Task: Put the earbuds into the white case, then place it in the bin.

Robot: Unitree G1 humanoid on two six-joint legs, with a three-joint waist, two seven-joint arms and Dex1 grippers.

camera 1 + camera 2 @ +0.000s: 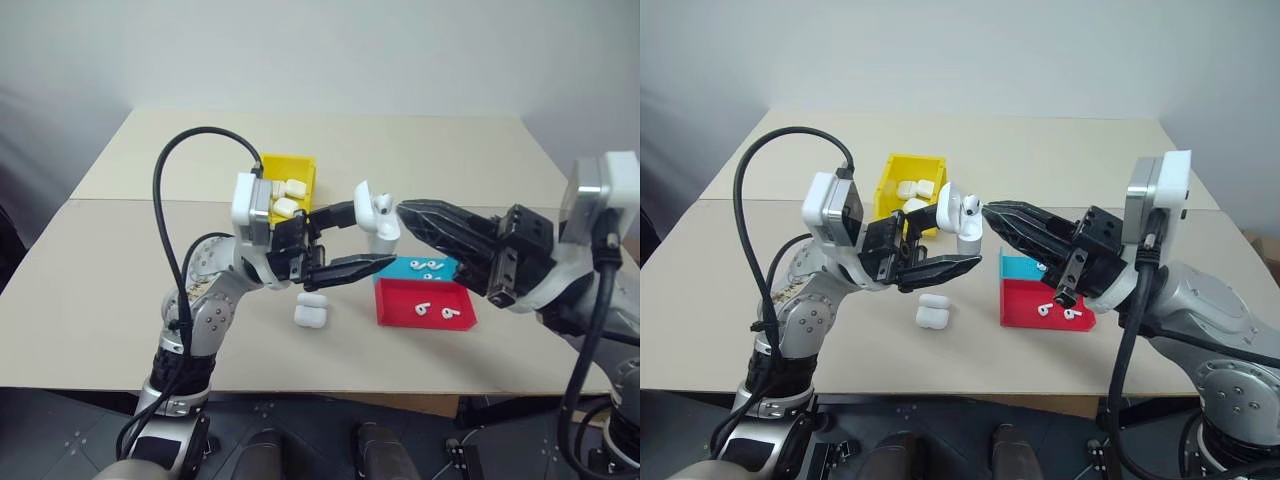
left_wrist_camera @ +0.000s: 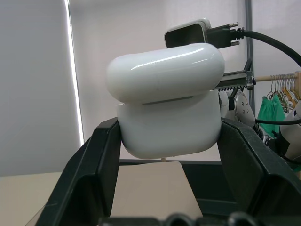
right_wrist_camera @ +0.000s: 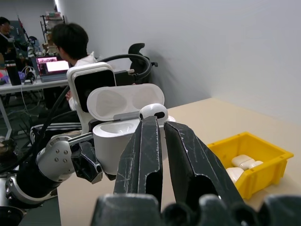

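Left gripper (image 1: 352, 240) clamped, raised; right gripper (image 1: 404, 213) nearly closed, facing it.

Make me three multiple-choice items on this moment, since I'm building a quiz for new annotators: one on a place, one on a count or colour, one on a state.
1. Where is the open white case?
A. In the left gripper, held above the table
B. Inside the teal tray
C. Lying flat on the floor

2. What colour is the bin that already holds closed cases?
A. Red
B. Yellow
C. Teal

3. How does the held case's lid stand?
A. Snapped shut
C. Broken off on the table
B. Flipped open

Answers:
1 A: the left gripper's black fingers clamp the case's body on both sides.
2 B: the walled yellow bin stands behind the left arm, with white cases inside.
3 B: in the right wrist view the lid stands up and back from the body, while the right gripper brings an earbud to the opening.
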